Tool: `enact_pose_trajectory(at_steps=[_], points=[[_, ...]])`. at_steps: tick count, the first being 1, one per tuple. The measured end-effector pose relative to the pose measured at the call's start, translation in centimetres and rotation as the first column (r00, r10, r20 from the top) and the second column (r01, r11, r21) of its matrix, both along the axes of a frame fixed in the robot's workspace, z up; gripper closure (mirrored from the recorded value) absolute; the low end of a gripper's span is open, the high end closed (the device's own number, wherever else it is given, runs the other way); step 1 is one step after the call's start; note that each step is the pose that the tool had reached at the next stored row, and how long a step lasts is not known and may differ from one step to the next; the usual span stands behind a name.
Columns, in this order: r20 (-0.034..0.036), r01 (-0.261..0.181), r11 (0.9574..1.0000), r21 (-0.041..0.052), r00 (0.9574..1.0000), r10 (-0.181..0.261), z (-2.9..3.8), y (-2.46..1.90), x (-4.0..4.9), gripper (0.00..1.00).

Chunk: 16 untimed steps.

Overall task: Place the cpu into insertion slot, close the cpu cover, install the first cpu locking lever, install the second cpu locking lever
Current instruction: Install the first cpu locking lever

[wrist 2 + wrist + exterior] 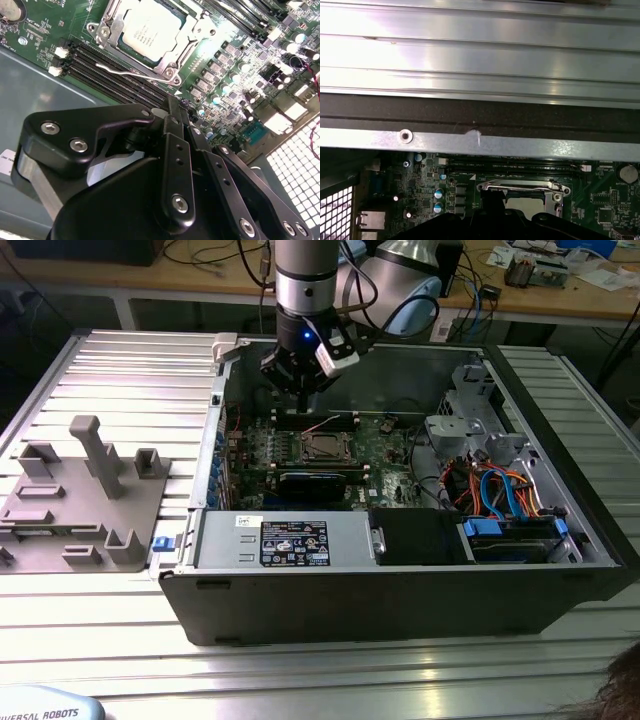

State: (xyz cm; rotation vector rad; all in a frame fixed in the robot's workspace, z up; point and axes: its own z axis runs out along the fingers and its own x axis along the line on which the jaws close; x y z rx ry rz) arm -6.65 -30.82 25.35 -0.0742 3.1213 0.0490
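Even overhead light falls on the ribbed silver aluminium table (90, 630) in the exterior view, its slats carrying soft sheen rather than hard glare, while the interior of the open dark grey computer case (400, 610) sits dimmer at centre frame. In the first wrist view, strong white glare washes the same ribbed metal across the upper half, leaving the green circuit board (420, 185) below in shade. In the second wrist view, the dull silver square chip (152, 30) reflects brightly at upper centre, and the black metal gripper (172, 107) looms dark and slightly soft in the foreground.
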Motion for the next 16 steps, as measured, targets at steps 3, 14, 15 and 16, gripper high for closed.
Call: enact_pose_trajectory(at_steps=[3,14,15,16], points=[[0.0,0.0,1.0,0.0,1.0,0.0,-0.05,0.02,0.01,0.89],[0.0,-0.003,1.0,0.0,1.0,0.003,-0.41,0.04,0.1,0.89],[0.0,-0.003,1.0,0.0,1.0,0.003,-0.43,0.04,0.1,0.89],[0.0,-0.003,1.0,0.0,1.0,0.003,-0.45,0.04,0.1,0.89]])
